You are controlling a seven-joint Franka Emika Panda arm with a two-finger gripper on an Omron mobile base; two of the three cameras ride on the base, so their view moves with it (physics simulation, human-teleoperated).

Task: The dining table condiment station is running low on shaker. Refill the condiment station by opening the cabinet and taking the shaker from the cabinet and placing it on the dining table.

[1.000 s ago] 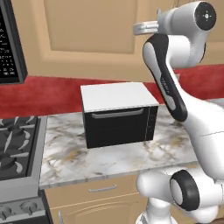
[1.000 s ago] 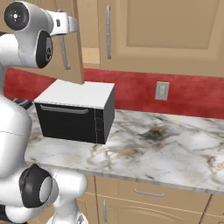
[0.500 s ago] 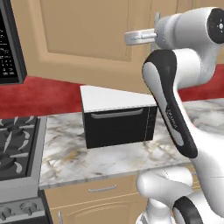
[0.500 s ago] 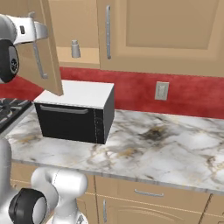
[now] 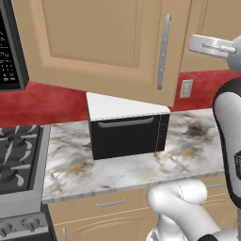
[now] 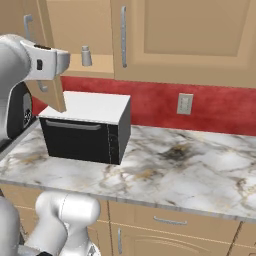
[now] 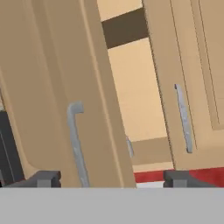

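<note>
Gripper (image 7: 111, 179): in the hand view both dark fingertips stand wide apart at 6 o'clock with nothing between them; the tool is open and grips nothing.

Door (image 7: 57, 100): the cabinet (image 6: 100, 30) door is swung out. In the hand view its edge and bar handle (image 7: 75, 140) lie just beyond the fingertips, at 9 to 7 o'clock. In the left base view the door (image 5: 99, 42) spans the frame from 10 to 1 o'clock, with the handle (image 5: 163, 52) near its free edge.

Oven (image 6: 85, 127): it stands on the marble counter (image 6: 165, 170), below the open cabinet.

Shaker (image 6: 86, 56): it stands upright on the cabinet shelf (image 6: 92, 65), at 11 o'clock in the right base view, well apart from the hand. In the hand view a thin grey sliver (image 7: 129, 146) shows past the door edge at 6 o'clock; this is probably the shaker, mostly hidden.

Step in hand: door opened; the reach to the shaker is not yet begun.

Hazards:
- Door collision. The door stands between hand and shelf; a straight approach would strike its edge or handle.
- Tip-over. The shaker is small against the fingers; an off-centre close would knock it down or push it deeper.
- Oven contact. A low approach would touch the oven top.
</note>
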